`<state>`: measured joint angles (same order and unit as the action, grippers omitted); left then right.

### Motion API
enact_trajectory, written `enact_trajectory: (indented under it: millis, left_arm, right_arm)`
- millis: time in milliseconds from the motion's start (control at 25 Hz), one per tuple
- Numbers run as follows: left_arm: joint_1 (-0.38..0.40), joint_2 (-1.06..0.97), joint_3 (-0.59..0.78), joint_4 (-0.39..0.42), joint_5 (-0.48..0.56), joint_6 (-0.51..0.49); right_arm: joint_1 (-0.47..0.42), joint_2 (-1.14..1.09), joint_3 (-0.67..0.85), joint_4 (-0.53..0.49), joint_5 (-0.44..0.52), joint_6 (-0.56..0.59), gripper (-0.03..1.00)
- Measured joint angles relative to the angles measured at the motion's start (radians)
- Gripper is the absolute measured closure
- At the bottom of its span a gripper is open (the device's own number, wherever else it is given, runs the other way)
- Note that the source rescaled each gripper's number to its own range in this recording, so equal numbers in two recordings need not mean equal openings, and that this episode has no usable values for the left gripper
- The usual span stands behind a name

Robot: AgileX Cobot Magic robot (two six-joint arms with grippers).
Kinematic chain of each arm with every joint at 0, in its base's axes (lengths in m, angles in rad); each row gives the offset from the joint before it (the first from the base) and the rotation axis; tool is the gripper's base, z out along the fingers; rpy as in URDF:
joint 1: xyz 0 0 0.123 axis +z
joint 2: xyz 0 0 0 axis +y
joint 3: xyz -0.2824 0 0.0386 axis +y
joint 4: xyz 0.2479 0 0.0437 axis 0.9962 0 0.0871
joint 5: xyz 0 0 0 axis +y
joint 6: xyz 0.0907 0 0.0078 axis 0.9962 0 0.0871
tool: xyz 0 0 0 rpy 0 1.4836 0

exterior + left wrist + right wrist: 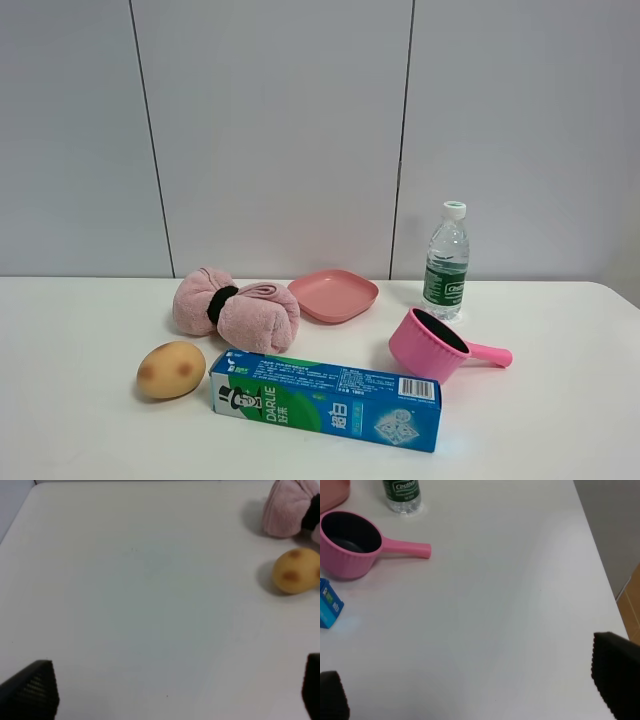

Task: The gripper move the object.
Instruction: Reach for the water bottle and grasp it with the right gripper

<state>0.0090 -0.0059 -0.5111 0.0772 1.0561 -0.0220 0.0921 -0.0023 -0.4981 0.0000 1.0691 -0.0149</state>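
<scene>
Exterior high view: I am looking down on a white surface (560, 430) that is carrying six things in front of a grey panelled wall.
Bottle: the clear bottle (446, 262) with its white cap and green label is standing upright at the back right of the surface. It is rising taller than everything else there.
Cup: the pink cup (432, 345) is sitting just in front of the bottle, showing its dark inside and pointing its handle to the right.
Plate: the pink plate (333, 295) is lying to the left of the bottle, near the back.
Towel: the rolled pink towel (236, 309), cinched by a black band, is lying just beside the plate on its left.
Potato: the potato (171, 369) is resting at the front left, just beside the end of the box.
Box: the blue and green toothpaste box (325, 399) is lying flat along the front, between the potato and the cup.
Left tool: my left tool (170, 690) is hanging over bare surface with its fingers spread wide and gripping nothing. The potato and towel are lying well apart from it.
Right tool: my right tool (475, 685) is hanging released in the same way, fingers wide and gripping nothing. The bottle, the cup and a corner of the box are lying well apart from it.
</scene>
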Motion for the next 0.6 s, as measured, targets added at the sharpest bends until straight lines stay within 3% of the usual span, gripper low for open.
enact_trajectory:
  millis: [600]
  left_arm:
    - [0.000, 0.000, 0.000, 0.000, 0.000, 0.000]
  right_arm:
    - [0.000, 0.000, 0.000, 0.000, 0.000, 0.000, -0.03]
